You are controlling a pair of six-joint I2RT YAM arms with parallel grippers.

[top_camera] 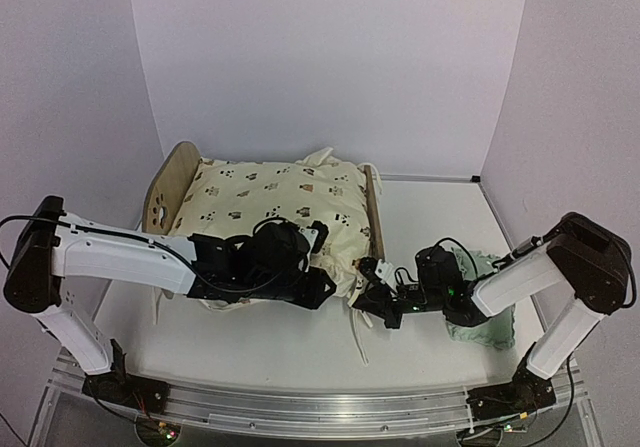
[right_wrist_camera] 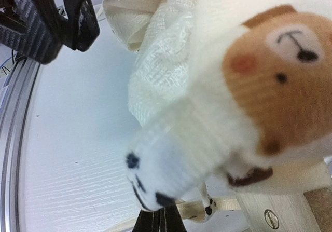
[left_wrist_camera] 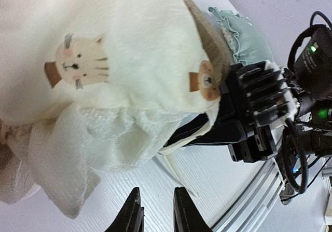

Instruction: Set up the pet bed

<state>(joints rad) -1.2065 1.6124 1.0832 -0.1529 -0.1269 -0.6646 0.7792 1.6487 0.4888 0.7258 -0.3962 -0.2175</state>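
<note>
The arched light-wood pet bed point(top_camera: 163, 195) sits left of centre, the cream bear-print cushion point(top_camera: 280, 202) sagging over its near side. Our left gripper point(left_wrist_camera: 155, 217) is slightly apart and empty; our right gripper point(right_wrist_camera: 157, 222), pinched together at that corner, could snag and drag it off

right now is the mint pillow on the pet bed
No, the mint pillow lies on the table beside the pet bed.
</note>
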